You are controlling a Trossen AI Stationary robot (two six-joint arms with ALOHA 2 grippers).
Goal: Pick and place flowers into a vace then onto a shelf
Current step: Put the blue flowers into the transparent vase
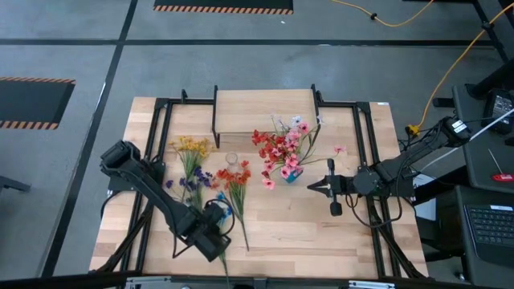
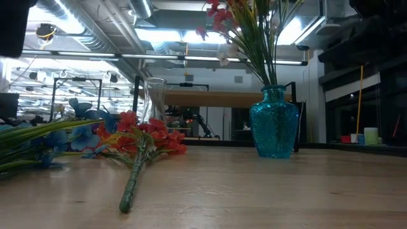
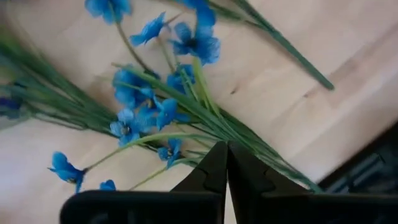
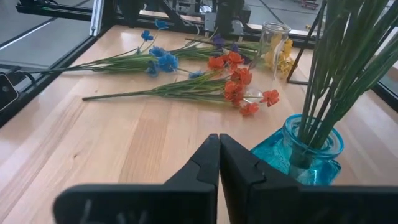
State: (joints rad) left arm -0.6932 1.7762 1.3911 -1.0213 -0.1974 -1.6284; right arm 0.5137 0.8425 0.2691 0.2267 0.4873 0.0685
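Observation:
Loose flowers lie flat on the table: a yellow spray (image 1: 193, 146), a purple one (image 1: 193, 181), a blue one (image 1: 222, 201) (image 3: 155, 106) and a red-orange one (image 1: 237, 177) (image 4: 233, 81). A blue glass vase (image 1: 292, 174) (image 2: 273, 127) (image 4: 308, 152) stands upright holding red, pink and white sprays (image 1: 283, 146). A clear glass vase (image 1: 231, 159) (image 4: 273, 37) stands by the loose flowers. The shelf (image 1: 263, 111) sits at the far edge. My left gripper (image 1: 217, 212) (image 3: 226, 149) is shut, over the blue spray's stems. My right gripper (image 1: 313, 186) (image 4: 219, 140) is shut, just right of the blue vase. My left gripper's shut fingertips (image 3: 214, 163) stand over the green stems (image 3: 249, 140) of the blue spray, coming from above. I cannot tell whether they touch the stems. My right gripper touches nothing.
Black frame rails (image 1: 161, 120) run along both sides of the table and around the shelf. Bare tabletop (image 1: 305, 233) lies toward the near edge, between the two arms.

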